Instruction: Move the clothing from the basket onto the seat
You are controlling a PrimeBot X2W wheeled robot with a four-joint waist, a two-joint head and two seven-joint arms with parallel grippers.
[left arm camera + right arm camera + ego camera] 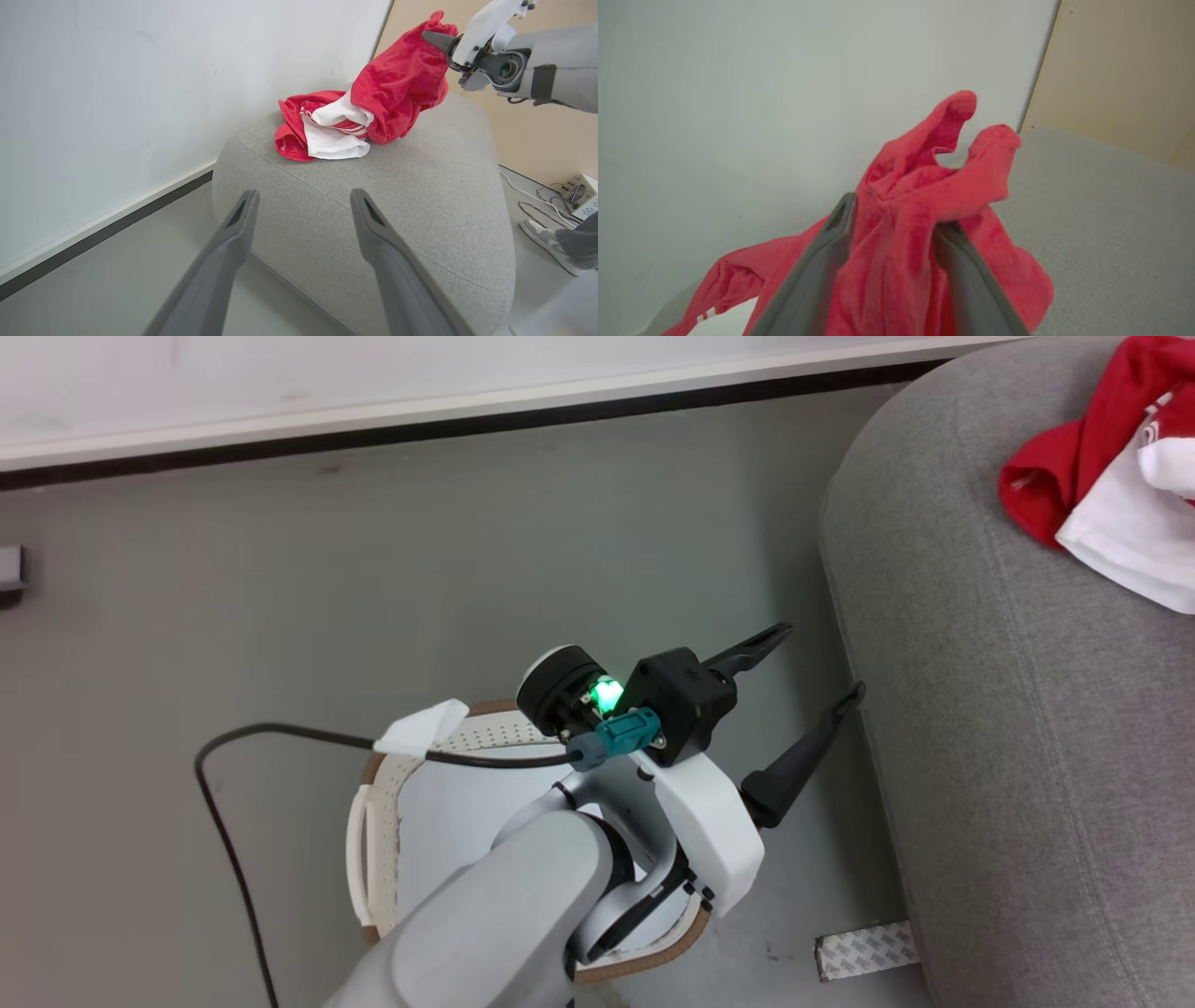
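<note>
We log left gripper (pixel 303 193) fingers open. At 1 o'clock, right gripper (pixel 896 212) fingers straddle clothing (pixel 397 79) above seat (pixel 373 200); we cannot tell if they grip.

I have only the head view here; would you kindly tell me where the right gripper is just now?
Observer: The right gripper is over the seat, its tips in a red garment.
Operator: Thank you; is it clamped shut?
Observer: No; its wrist view shows the fingers apart, red cloth bunched between them.
Operator: Anything nearby to mind?
Observer: A person's shoe stands close beside the seat.
</note>
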